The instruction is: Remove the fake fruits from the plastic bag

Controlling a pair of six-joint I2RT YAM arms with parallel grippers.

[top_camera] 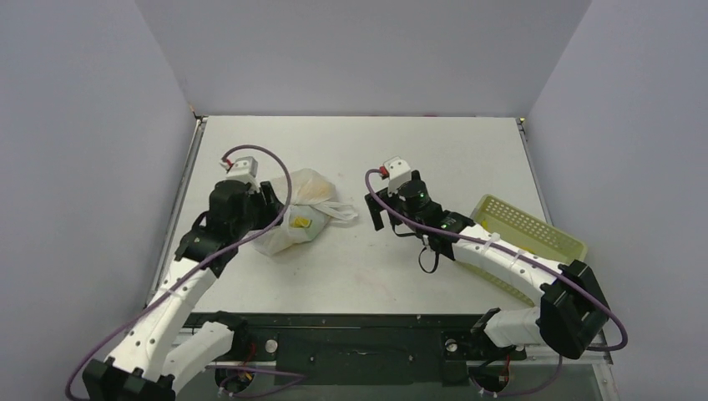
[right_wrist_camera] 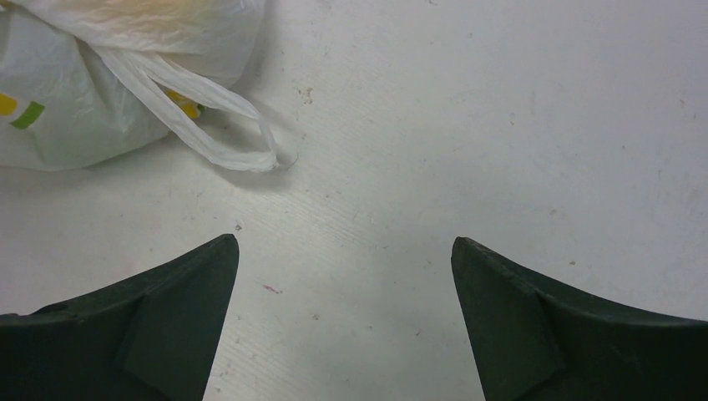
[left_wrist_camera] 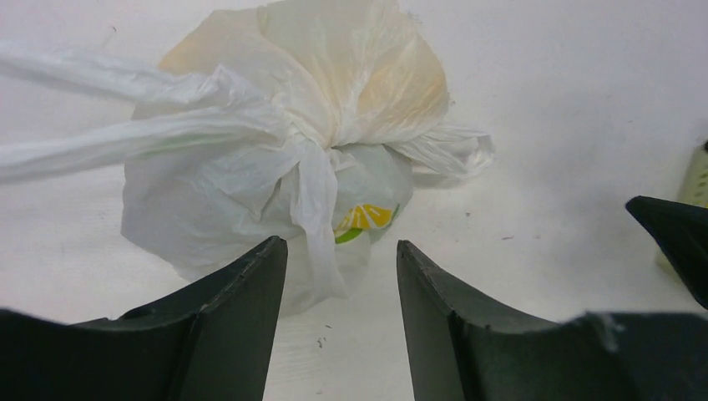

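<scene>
The plastic bag (top_camera: 302, 213) lies bunched and knotted on the table at left centre, white with a yellow-green logo (left_wrist_camera: 365, 219). The fake fruits are hidden inside; only a yellow-orange tint shows through the plastic (left_wrist_camera: 401, 83). My left gripper (top_camera: 271, 199) is open right at the bag's left side. In the left wrist view a hanging strip of the bag (left_wrist_camera: 320, 225) lies between its fingertips (left_wrist_camera: 265, 259). My right gripper (top_camera: 382, 217) is open and empty over bare table, just right of the bag's loop handle (right_wrist_camera: 221, 125).
A pale yellow-green perforated basket (top_camera: 526, 232) stands at the right, partly under my right arm. Grey walls close in the table on three sides. The right gripper's finger (left_wrist_camera: 678, 242) shows at the edge of the left wrist view.
</scene>
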